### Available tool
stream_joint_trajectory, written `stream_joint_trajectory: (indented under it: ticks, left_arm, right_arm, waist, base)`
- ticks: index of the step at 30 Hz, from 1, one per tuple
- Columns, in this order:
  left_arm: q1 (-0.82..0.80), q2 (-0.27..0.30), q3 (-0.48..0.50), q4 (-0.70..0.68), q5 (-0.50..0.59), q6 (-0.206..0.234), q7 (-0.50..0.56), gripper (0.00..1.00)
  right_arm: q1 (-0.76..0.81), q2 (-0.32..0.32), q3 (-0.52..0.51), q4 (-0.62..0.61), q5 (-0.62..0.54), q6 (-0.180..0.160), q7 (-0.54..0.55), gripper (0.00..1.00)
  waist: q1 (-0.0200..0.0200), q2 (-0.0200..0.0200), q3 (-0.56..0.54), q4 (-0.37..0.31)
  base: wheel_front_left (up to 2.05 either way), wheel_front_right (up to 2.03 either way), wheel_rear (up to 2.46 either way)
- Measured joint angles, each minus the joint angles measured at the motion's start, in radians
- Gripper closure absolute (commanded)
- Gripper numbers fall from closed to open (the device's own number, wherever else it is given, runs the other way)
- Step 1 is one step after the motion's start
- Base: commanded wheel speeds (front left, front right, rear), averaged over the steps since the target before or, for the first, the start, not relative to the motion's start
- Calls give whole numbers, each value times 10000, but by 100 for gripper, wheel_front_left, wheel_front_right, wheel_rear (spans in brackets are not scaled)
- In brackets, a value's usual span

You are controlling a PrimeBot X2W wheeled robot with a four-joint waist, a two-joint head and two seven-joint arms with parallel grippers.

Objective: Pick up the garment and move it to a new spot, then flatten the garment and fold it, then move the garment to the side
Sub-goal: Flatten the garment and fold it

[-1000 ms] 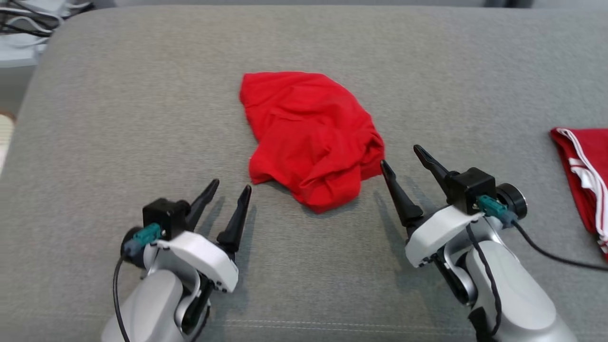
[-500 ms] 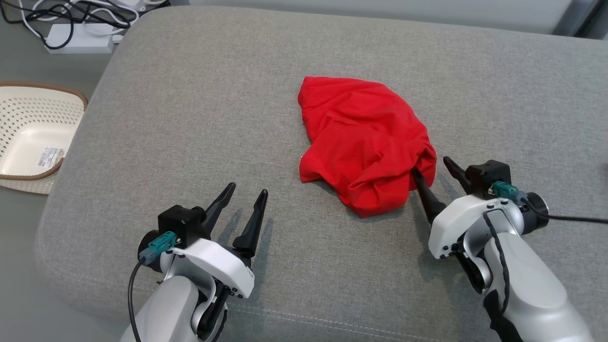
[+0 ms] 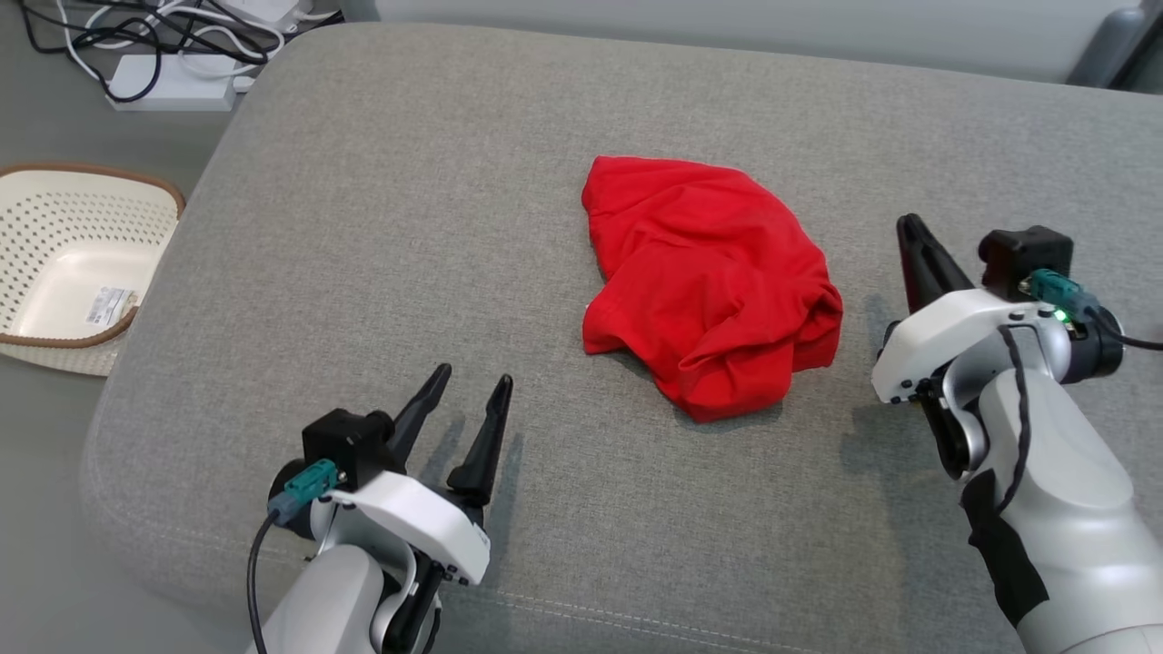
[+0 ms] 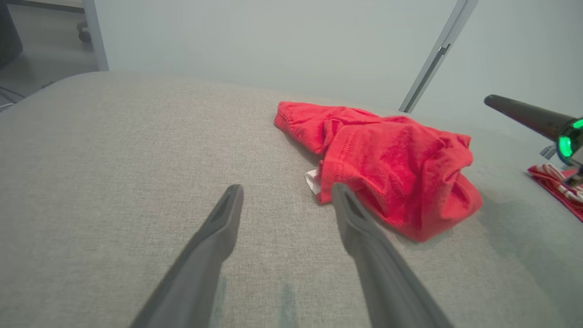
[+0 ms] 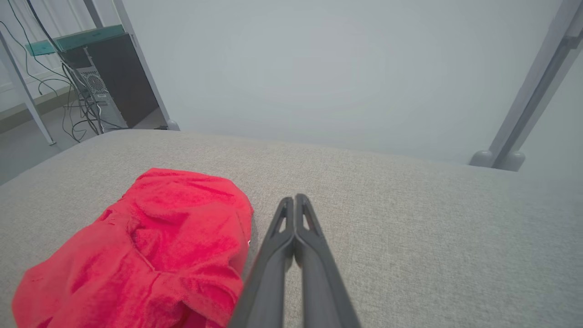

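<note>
Red garment [image 3: 709, 282] lies crumpled; right gripper [image 5: 294, 200] pressed together empty, left gripper [image 3: 473, 376] spread.

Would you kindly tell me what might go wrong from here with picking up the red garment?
1. The right gripper is shut on nothing, just right of the garment and apart from it; lifting now would likely leave it behind.
2. The garment lies crumpled on the cushion, so a pinch may catch only one layer.
3. The left gripper is open but short of the garment, giving no support.
</note>
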Motion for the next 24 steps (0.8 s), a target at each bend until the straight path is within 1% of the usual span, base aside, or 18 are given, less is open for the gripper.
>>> stream_joint_trajectory:
  ticks: [1,2,3,4,5,11,14,18,19,20,21,24]
  left_arm:
    - [65,-8,-6,0,17,0,0,0]
    - [109,-17,-19,0,40,0,0,0]
    - [123,-42,-33,-2,40,0,0,0]
    - [123,-63,-61,-12,38,0,0,0]
    - [123,-88,-98,-21,38,0,0,0]
    - [123,-102,-355,-50,23,0,0,0]
    - [119,-96,-430,-56,-58,0,0,0]
    - [69,-104,-535,-171,-142,0,0,0]
    - [52,-104,-552,-209,-150,0,0,0]
    - [35,-104,-562,-228,-151,0,0,0]
    - [30,-104,-566,-257,-167,0,0,0]
    - [31,-96,-548,-290,-240,0,0,0]
  right_arm:
    - [-29,-17,169,25,12,0,40,100]
    - [-27,-29,431,84,86,0,184,96]
    - [-8,-23,706,146,230,0,299,56]
    - [14,-12,995,198,337,0,431,11]
    - [64,0,1210,224,412,2,518,0]
    - [426,-127,2011,512,706,2,692,0]
    - [400,-307,2140,629,738,2,771,0]
    - [120,-313,2197,899,790,2,857,0]
    - [11,-311,2251,961,857,2,917,18]
    - [-97,-305,2288,1035,882,2,951,66]
    - [-187,-286,2257,1080,1018,2,943,100]
    - [-451,-259,2146,1139,1239,2,642,100]
  waist:
    - [0,0,-23,-35]
    - [0,0,-39,-65]
    - [0,0,-44,-91]
    - [0,0,-39,-109]
    - [0,0,-29,-118]
    - [0,0,116,-89]
    - [0,-1,225,25]
    - [0,0,408,289]
    - [0,0,458,375]
    - [0,0,507,465]
    - [0,0,556,557]
    - [0,0,657,808]
  base:
    - [0,0,0]
    - [0,0,0]
    - [0,0,0]
    - [0,0,0]
    - [0,0,0]
    - [0,0,0]
    - [0,0,0]
    - [0,0,0]
    - [0,0,0]
    - [0,0,0]
    - [0,0,0]
    - [0,0,0]
